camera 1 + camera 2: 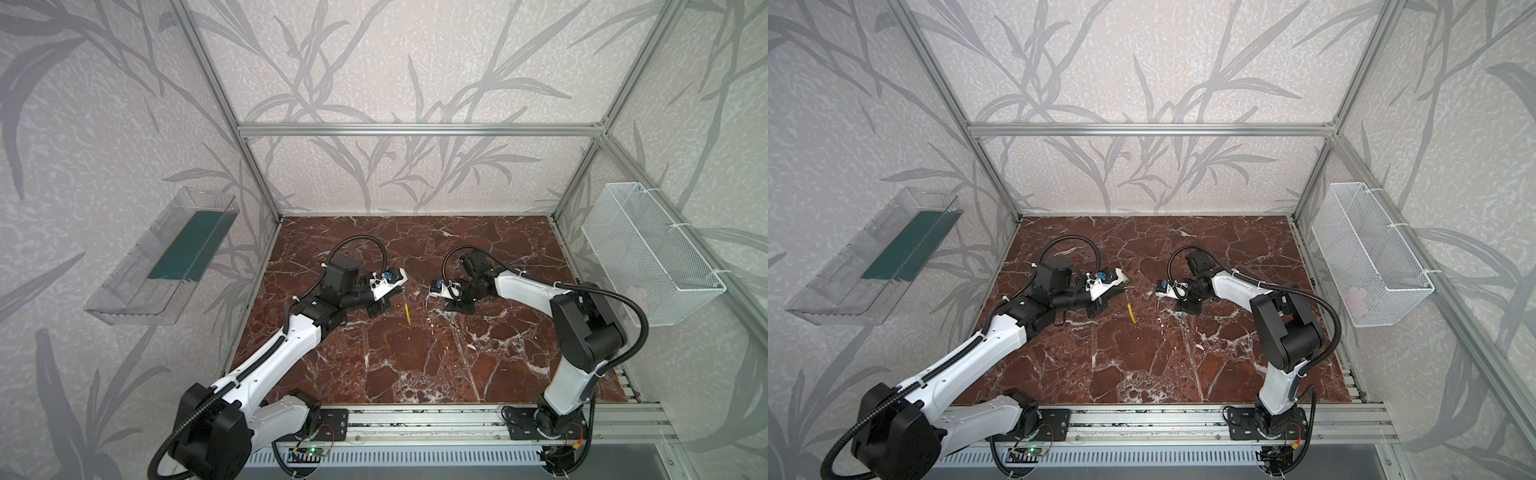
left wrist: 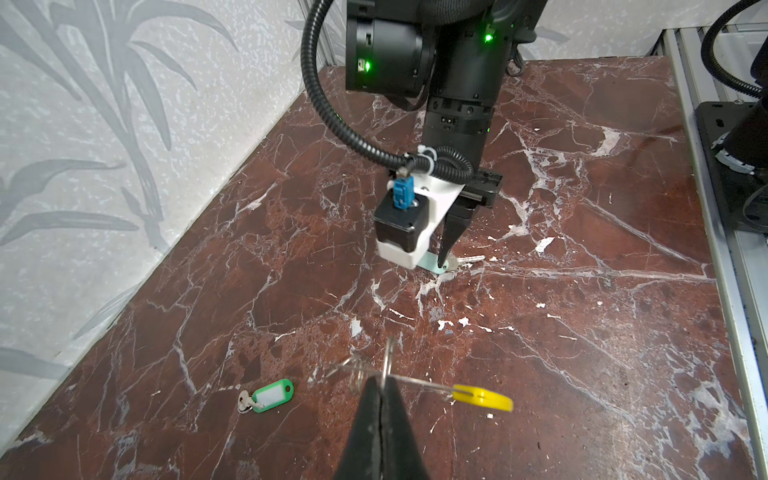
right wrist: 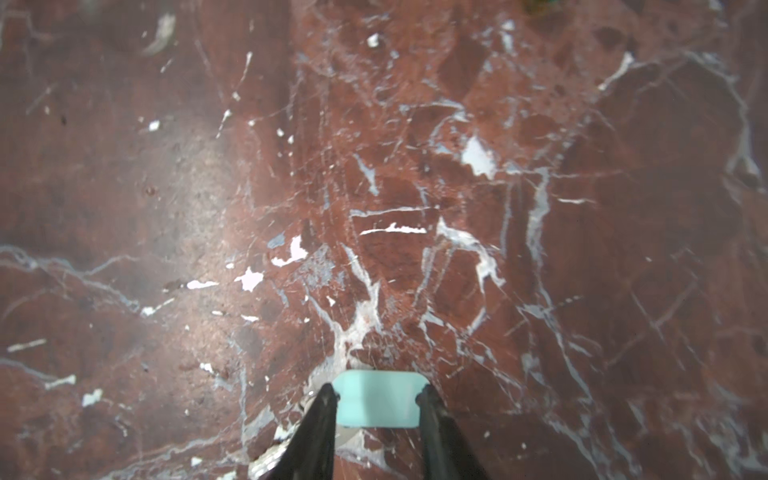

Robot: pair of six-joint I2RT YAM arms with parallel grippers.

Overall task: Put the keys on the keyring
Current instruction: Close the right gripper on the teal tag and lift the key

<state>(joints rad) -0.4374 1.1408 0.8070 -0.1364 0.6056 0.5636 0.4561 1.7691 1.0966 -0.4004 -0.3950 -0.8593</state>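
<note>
Marble tabletop (image 2: 582,332) spreads below. Nearest, your left gripper (image 2: 380,384) clamps the keyring (image 2: 415,381) wire, with the green-tagged key (image 2: 272,395) lying nearby. Farther, your right gripper (image 3: 376,395) straddles the mint-headed key (image 3: 376,411). Only its wrist view shows both fingertips (image 3: 328,399) at the head's edges, pinch unclear.

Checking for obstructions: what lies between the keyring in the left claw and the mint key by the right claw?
Only bare marble table, seen in the left wrist view, separates keyring and mint key.

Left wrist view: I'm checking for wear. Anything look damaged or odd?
Yes: the tabletop shows bright white chips, clustered near the mint key, as if its marble-look surface has flaked.
</note>
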